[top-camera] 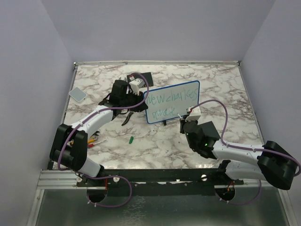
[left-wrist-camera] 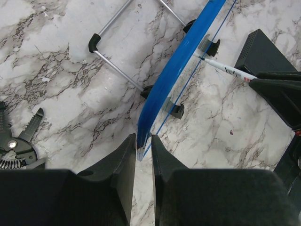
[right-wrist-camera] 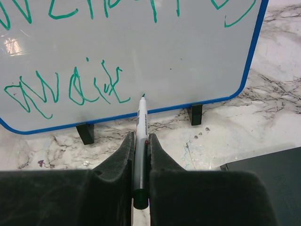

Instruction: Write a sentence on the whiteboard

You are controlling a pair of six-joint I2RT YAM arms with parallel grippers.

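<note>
Beside the green second line (right-wrist-camera: 70, 89) on the blue-rimmed white board (right-wrist-camera: 188, 61) the left gripper (left-wrist-camera: 144, 141) clamps, the right gripper's (right-wrist-camera: 140, 139) pinched white marker (right-wrist-camera: 141, 117) likely needs another stroke.

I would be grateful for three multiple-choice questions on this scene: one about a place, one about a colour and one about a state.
1. Where is the tip of the marker?
A. On the table
B. At the whiteboard, just right of the lower line
C. Above the upper line

2. What colour is the writing?
A. Red
B. Black
C. Green

3. How is the left gripper?
A. Shut on the whiteboard's edge
B. Open above the table
C. Holding the marker

Answers:
1 B: the right wrist view shows the tip at the board, beside the last stroke of the lower line.
2 C: both lines are green.
3 A: it pinches the blue rim.
</note>
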